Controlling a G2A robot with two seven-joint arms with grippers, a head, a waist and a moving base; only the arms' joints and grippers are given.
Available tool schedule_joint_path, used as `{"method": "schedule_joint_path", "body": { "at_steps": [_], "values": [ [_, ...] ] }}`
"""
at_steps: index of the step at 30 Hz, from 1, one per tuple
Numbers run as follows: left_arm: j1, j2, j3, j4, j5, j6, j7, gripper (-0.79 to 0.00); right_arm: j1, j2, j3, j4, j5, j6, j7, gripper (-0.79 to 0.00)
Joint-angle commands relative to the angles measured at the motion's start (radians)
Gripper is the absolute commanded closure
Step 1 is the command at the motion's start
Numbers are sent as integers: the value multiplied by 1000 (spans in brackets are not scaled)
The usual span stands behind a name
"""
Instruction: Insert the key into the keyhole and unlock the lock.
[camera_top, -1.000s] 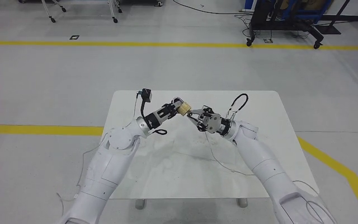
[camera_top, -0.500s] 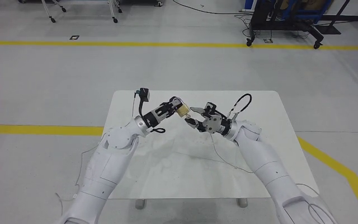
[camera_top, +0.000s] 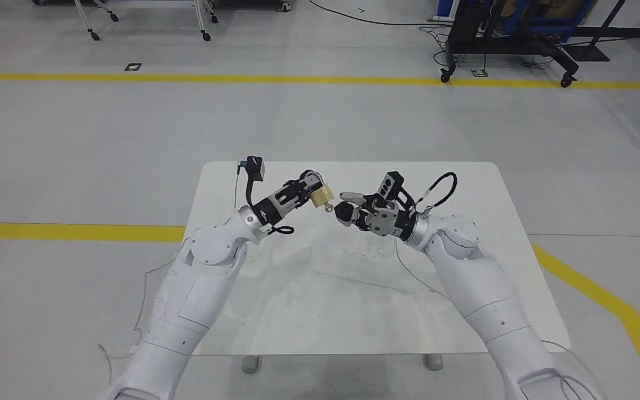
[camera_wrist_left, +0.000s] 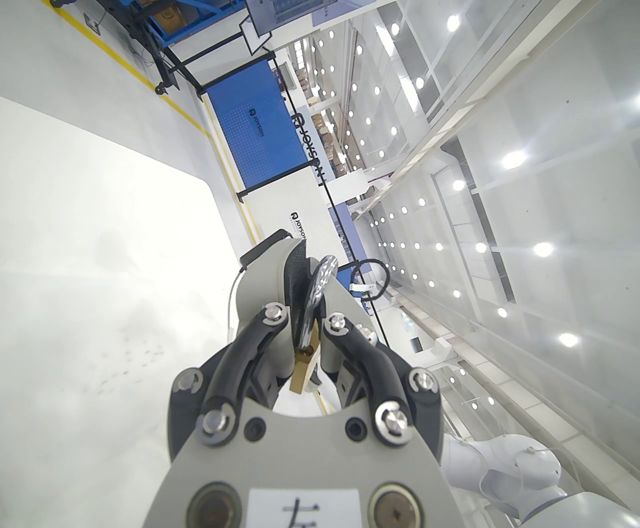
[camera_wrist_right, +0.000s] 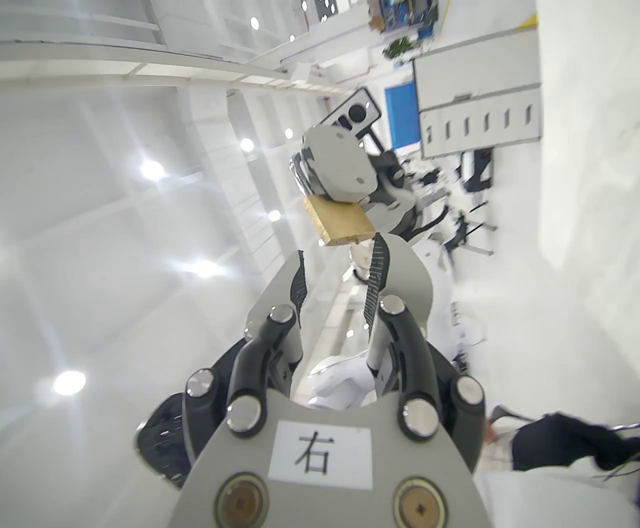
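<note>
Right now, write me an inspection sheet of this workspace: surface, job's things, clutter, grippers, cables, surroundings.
Surface: white table, with faint dark specks.
Job's things: brass padlock held in the air above the table; the small silver key is in its lower end.
Clutter: nothing seen.
Grippers: left gripper shut on the brass padlock; right gripper open, nothing between its fingers, pointing at the padlock's lower end from close by; contact cannot be told.
Cables: black loop at the right wrist; thin cable hanging under the right arm over the table.
Surroundings: yellow floor lines; dark wheeled cart beyond the table.
</note>
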Motion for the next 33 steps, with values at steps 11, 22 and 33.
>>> {"method": "schedule_joint_path", "body": {
  "at_steps": [11, 22, 33],
  "values": [
    [-6, -1, 12, 8, 0, 15, -10, 0, -93, 15, 11, -161, -122, -47, -87, -237],
    [-12, -3, 21, 12, -6, 38, -12, 0, -112, 18, -8, -200, -210, -63, -173, -65],
    [-7, -2, 23, 5, -2, 42, -14, 0, -115, 19, -9, -202, -213, -76, -211, 0]
  ]
}}
